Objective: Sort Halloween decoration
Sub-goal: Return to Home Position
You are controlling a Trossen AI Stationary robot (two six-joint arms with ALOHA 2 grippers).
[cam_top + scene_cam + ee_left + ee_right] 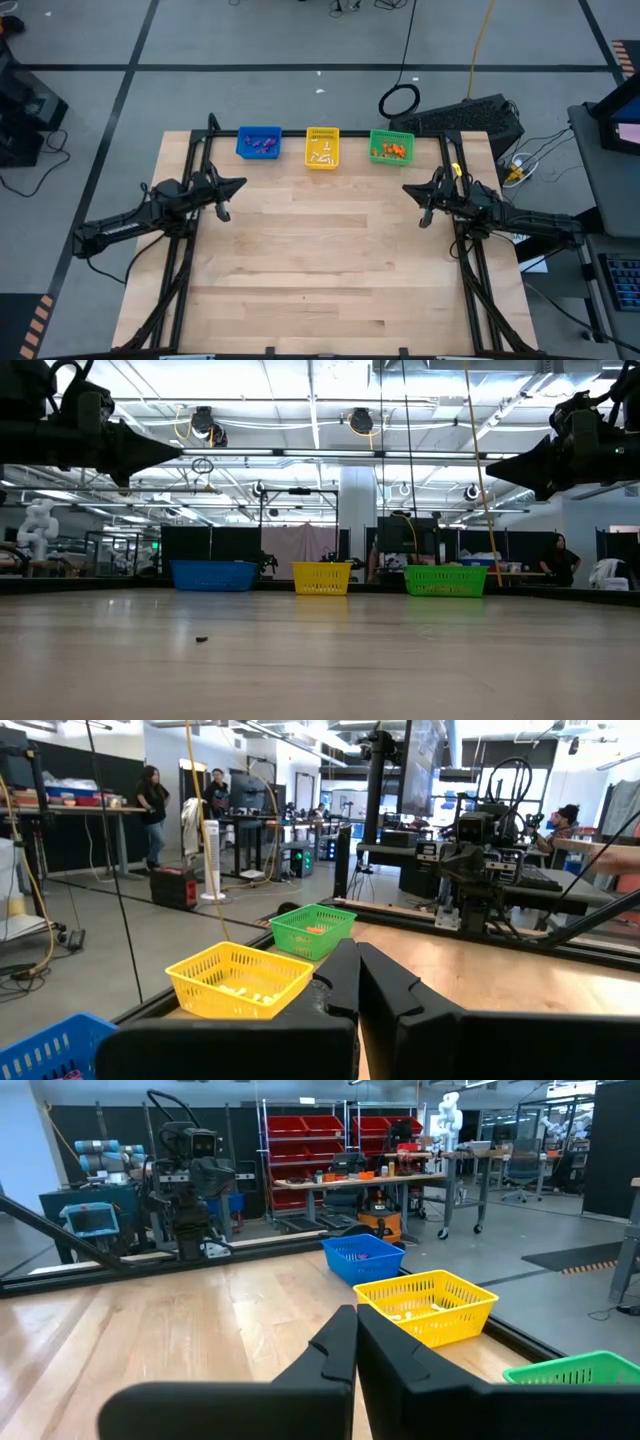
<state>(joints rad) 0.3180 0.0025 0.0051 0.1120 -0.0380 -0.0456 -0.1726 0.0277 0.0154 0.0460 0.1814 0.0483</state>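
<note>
Grey floor [300,40] with dark tape lines [140,50] surrounds the wooden table [330,260]. Red bin shelves [300,1140] stand beyond the table.

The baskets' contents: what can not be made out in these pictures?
- High view: trinkets in the blue basket, yellow basket and green basket are too small to count.
- Low view: basket walls hide the contents; the dark speck on the table is too small to identify.

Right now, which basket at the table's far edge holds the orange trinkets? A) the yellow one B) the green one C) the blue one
B: in the high view the orange trinkets lie inside the green basket, at the right end of the row.
</note>
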